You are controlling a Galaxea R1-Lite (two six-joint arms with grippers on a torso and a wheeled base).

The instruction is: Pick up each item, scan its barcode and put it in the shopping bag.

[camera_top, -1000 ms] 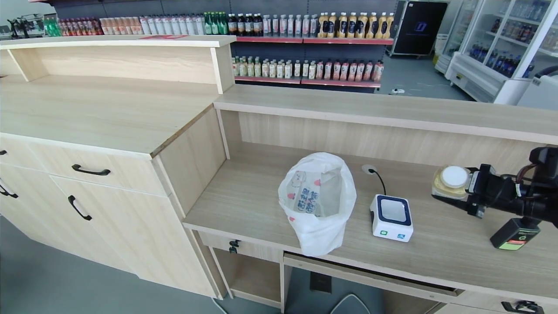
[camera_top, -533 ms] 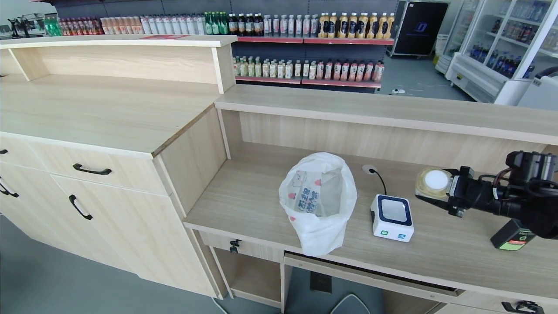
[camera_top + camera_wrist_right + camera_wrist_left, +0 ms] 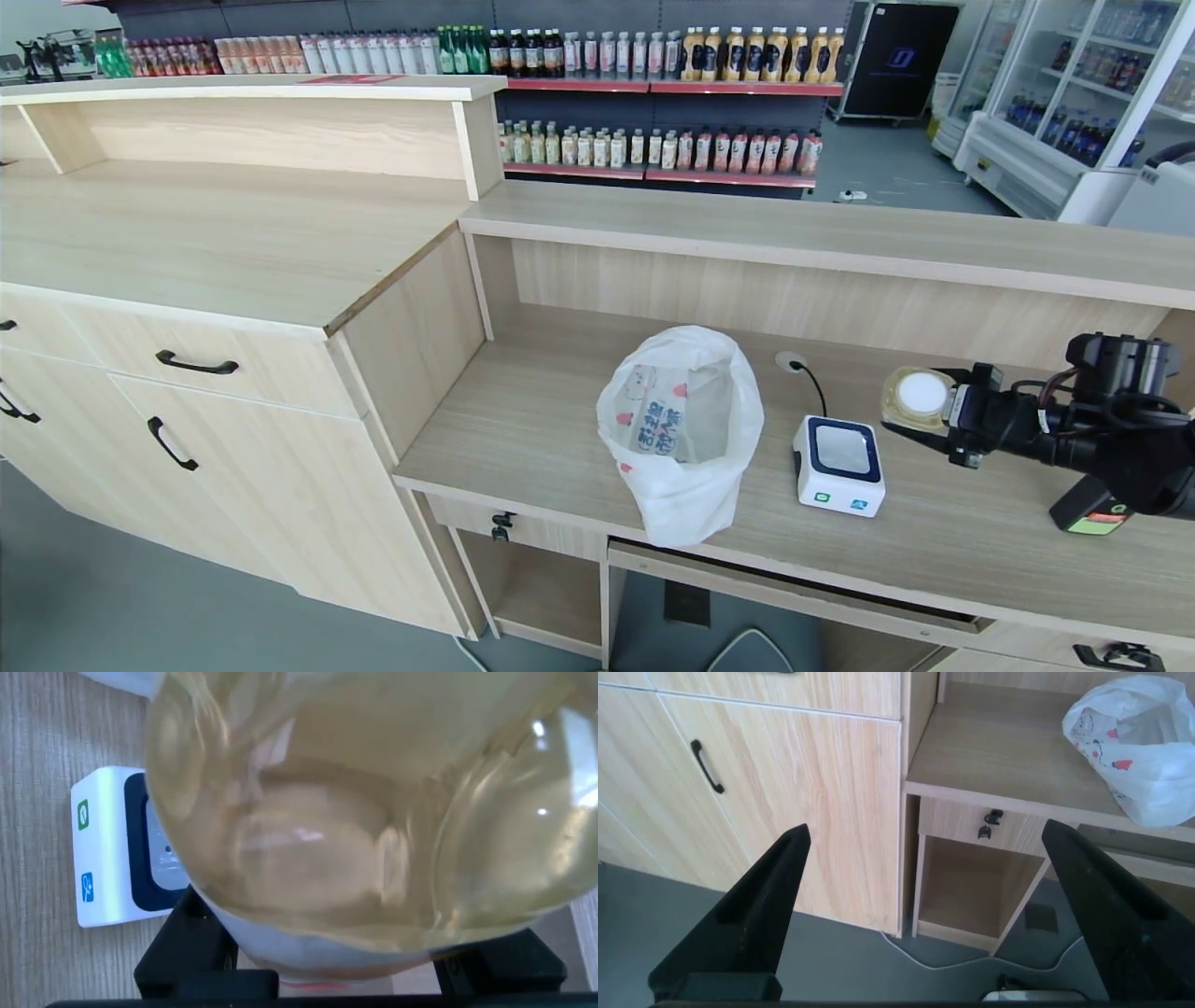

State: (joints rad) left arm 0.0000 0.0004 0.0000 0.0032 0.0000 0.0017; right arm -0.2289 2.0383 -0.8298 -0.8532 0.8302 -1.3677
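Observation:
My right gripper (image 3: 934, 415) is shut on a yellowish clear bottle (image 3: 915, 397) with a white cap, held above the counter just right of the white barcode scanner (image 3: 838, 465). In the right wrist view the bottle (image 3: 374, 812) looms close, with the scanner (image 3: 121, 859) beyond it on the wood. The white shopping bag (image 3: 681, 425) stands open left of the scanner, with print on the bag itself. My left gripper (image 3: 934, 915) hangs open above counter height, off the counter's front left, and the bag (image 3: 1139, 742) is far from it.
A dark item with a green and red label (image 3: 1097, 509) stands on the counter (image 3: 934, 541) under my right arm. A cable (image 3: 812, 383) runs from the scanner to a hole at the back. A taller cabinet (image 3: 233, 261) rises on the left.
My right gripper has carried the bottle leftward toward the scanner, more in the first half second than since. The left gripper's earlier position is not shown.

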